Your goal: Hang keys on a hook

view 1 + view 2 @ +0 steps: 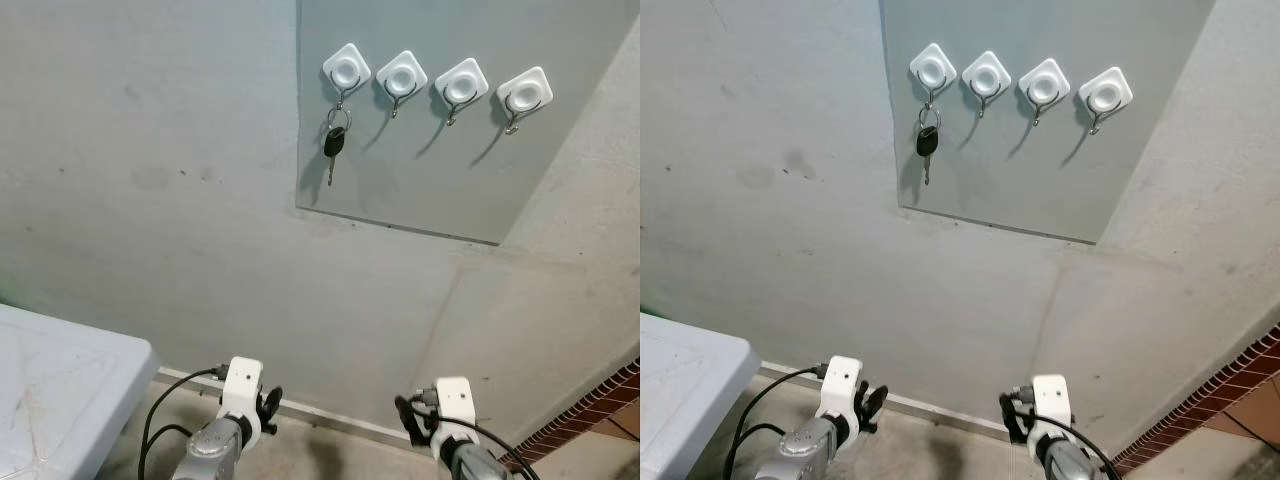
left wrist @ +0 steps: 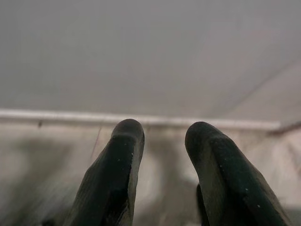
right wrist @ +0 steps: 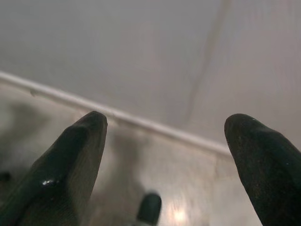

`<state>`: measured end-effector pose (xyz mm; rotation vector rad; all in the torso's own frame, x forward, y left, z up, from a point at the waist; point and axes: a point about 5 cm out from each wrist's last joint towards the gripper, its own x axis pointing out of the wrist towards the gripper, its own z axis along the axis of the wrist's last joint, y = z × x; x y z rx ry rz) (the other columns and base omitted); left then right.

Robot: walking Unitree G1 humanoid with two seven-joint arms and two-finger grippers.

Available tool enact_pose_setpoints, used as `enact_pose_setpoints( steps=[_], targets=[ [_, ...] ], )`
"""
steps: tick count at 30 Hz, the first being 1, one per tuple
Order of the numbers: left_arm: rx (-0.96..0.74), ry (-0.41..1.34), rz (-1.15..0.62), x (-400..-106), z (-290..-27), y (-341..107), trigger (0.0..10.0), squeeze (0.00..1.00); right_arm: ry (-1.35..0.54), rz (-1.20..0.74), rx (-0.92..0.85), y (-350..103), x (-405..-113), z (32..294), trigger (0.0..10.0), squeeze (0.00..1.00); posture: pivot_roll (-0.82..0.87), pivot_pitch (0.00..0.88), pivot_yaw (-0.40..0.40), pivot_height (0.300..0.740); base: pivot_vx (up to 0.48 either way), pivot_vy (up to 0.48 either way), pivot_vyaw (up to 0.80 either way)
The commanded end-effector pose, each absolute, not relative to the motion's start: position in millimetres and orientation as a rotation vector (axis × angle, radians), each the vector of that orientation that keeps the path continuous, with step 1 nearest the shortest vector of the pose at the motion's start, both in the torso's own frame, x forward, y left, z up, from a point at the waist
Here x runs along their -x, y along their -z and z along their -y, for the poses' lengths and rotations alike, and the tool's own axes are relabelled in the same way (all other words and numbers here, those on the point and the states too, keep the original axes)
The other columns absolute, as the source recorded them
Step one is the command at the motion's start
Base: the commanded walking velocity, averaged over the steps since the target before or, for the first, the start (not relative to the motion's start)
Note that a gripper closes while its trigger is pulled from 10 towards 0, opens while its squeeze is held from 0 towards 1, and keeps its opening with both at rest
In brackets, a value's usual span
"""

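Note:
A black-headed key on a metal ring (image 1: 335, 138) hangs from the leftmost of several white square hooks (image 1: 346, 68) on a grey wall panel (image 1: 440, 170). The other hooks (image 1: 460, 84) carry nothing. Both arms are low near the floor, far below the panel. My left gripper (image 1: 268, 404) points at the foot of the wall; in the left wrist view its fingers (image 2: 123, 155) stand a little apart with nothing between them. My right gripper (image 1: 408, 420) is open wide and empty, its fingers (image 3: 77, 150) spread over the concrete floor.
A white folding table (image 1: 60, 390) stands at the lower left beside my left arm. A pale strip (image 1: 330, 415) runs along the base of the grey wall. Red brick paving (image 1: 600, 400) shows at the lower right corner.

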<state>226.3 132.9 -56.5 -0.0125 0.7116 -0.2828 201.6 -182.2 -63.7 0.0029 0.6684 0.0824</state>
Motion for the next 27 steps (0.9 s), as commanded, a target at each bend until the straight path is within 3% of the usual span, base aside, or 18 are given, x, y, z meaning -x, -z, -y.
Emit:
enact_pose_setpoints(
  steps=[1,8,9,21,27],
  targets=[
    [-0.025,0.269,-0.775,-217,-140,65,10.0,0.00,-0.033,-0.741,-0.012,74,-186,189,10.0,1.00,0.06,0.000,0.006,0.736,0.000,0.000,0.00],
    [-0.026,0.206,-0.899,-188,-151,82,10.0,0.00,0.021,-0.900,-0.027,93,-148,195,10.0,1.00,0.05,0.000,0.009,0.736,0.000,0.000,0.00],
    [-0.022,0.199,-0.904,-186,-151,83,10.0,0.00,0.007,-0.909,-0.019,95,-144,194,10.0,0.00,0.05,0.000,0.009,0.736,0.000,0.000,0.00],
    [0.000,0.110,-0.923,-173,-161,89,10.0,0.00,0.016,-0.983,0.020,102,-125,196,10.0,0.00,0.07,0.000,-0.017,0.736,0.000,0.000,0.00],
    [0.022,0.069,-0.926,-172,-164,89,10.0,0.00,0.016,-0.991,0.023,102,-126,196,10.0,0.00,0.08,0.000,-0.025,0.736,0.000,0.000,0.70]
  ],
)
